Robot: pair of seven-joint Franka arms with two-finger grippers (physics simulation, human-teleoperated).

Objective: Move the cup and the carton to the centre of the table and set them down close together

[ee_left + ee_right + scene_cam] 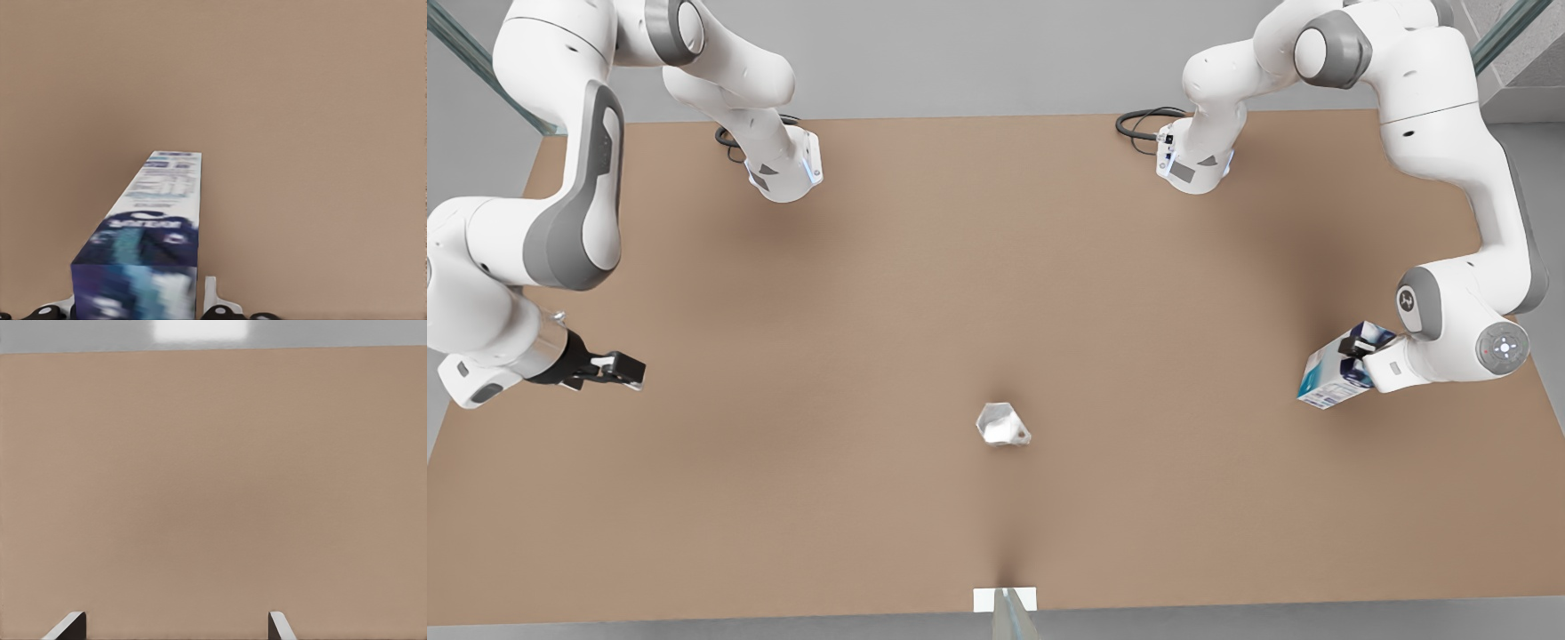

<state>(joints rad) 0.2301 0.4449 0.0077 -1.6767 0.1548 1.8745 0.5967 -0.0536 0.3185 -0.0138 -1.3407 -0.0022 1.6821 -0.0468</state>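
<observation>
The left gripper [1356, 348], at the front view's right edge, pinches the carton [1334, 373], tilted above the table [871, 356]. The cup [1002, 424] sits near the centre, well apart from it. At the left edge, the right gripper [624, 370] hangs spread wide and empty.

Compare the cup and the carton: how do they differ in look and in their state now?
The cup is silvery-grey and faceted; the carton is a white box with teal and dark blue print.
The cup rests on the table near its middle, free of any gripper; the carton is gripped by the left gripper at the front view's right, tilted.
The right gripper waits open, away from both.
</observation>
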